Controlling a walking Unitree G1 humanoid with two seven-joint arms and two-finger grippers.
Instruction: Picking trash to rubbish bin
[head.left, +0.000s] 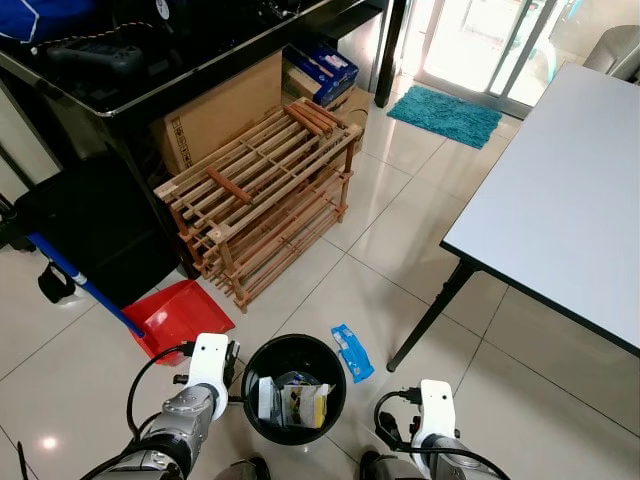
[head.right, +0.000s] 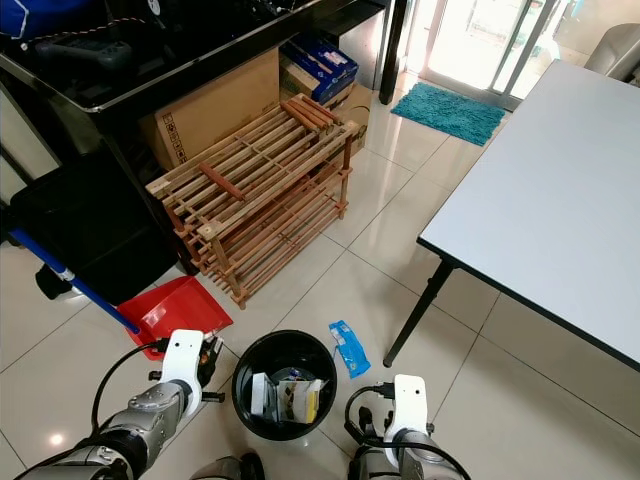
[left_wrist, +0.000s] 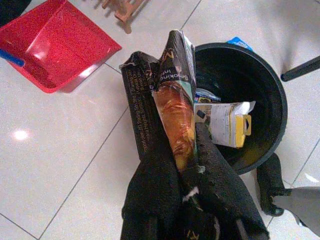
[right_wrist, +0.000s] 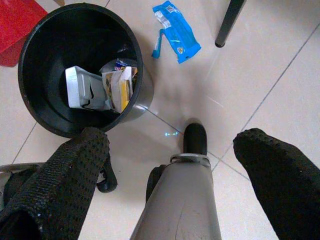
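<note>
A round black rubbish bin stands on the tiled floor just before me, holding a white carton and a yellow-and-white packet. My left gripper is shut on a dark cigarette packet with an orange picture, held beside the bin's rim. A blue wrapper lies flat on the floor to the right of the bin. My right gripper hangs open above the floor near the bin, with nothing between its fingers.
A red dustpan with a blue handle lies left of the bin. A wooden slatted rack stands behind it, under a black desk. A white table on black legs stands at the right.
</note>
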